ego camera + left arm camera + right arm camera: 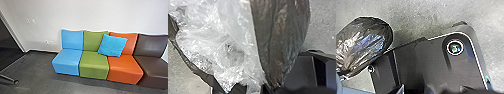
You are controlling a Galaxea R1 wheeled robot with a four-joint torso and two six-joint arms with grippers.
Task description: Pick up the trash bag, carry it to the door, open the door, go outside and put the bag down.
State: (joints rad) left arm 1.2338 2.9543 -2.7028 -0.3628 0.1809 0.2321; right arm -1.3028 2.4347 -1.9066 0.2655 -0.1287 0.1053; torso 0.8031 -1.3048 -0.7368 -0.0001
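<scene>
Dark plastic trash bag (280, 32), clear film (233, 27) bunched against it, over grey floor (324, 27); close up in left wrist view, so likely nearer left arm. Cannot tell if left tool or right tool clamped or apart.

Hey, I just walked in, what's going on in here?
The robot seems to be carrying a dark trash bag at its left gripper, with crinkled clear plastic showing too. It's indoors, facing a row of colorful seats with a blue cushion on them. The bag isn't outside yet.
</scene>
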